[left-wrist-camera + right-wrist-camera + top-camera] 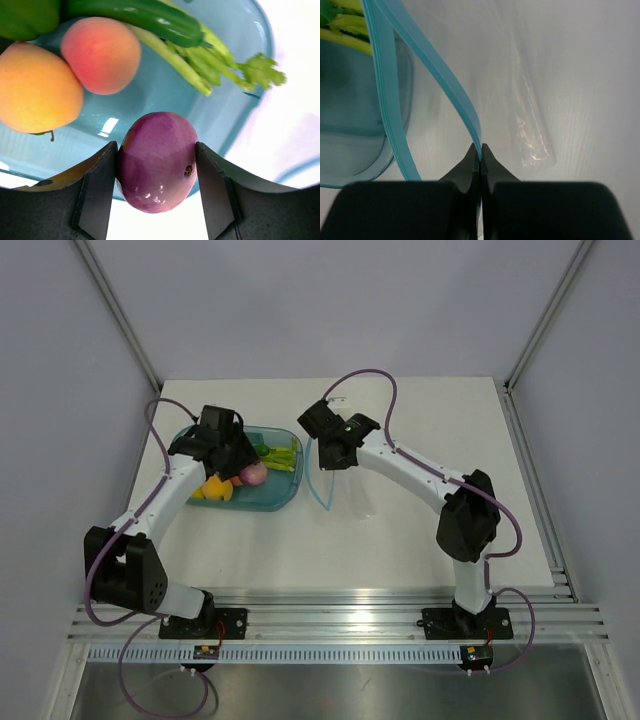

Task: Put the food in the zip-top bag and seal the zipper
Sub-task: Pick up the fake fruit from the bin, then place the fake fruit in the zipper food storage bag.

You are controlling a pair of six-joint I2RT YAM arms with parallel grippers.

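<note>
Left end effector point(156, 150): closed wide on a purple toy fruit point(160, 175), one finger on each flank, held above the near rim of the teal tray point(240, 125).
Right end effector point(480, 152): pinched fully together on one lip of the zipper point(450, 85), holding that lip up off the tabletop point(420, 540).
Zip-top bag point(530, 115): held up by one lip just right of the tray, mouth facing the tray; other zipper lip curving away, so the mouth looks partly open.
Food left in tray: peach point(102, 55) touching an orange fruit point(37, 90), celery stalks point(215, 65) and darker green pieces behind.
Handling, purple fruit: glossy, hard and light by the look; likely to squirt out of a shallow pinch, so best gripped across the widest girth, as now.
Handling, bag: thin, limp, crinkly film; likely to collapse unless a lip is held. Stiffest hold is the zipper strip itself.
Handling, stalks: long, probably best taken mid-length.
</note>
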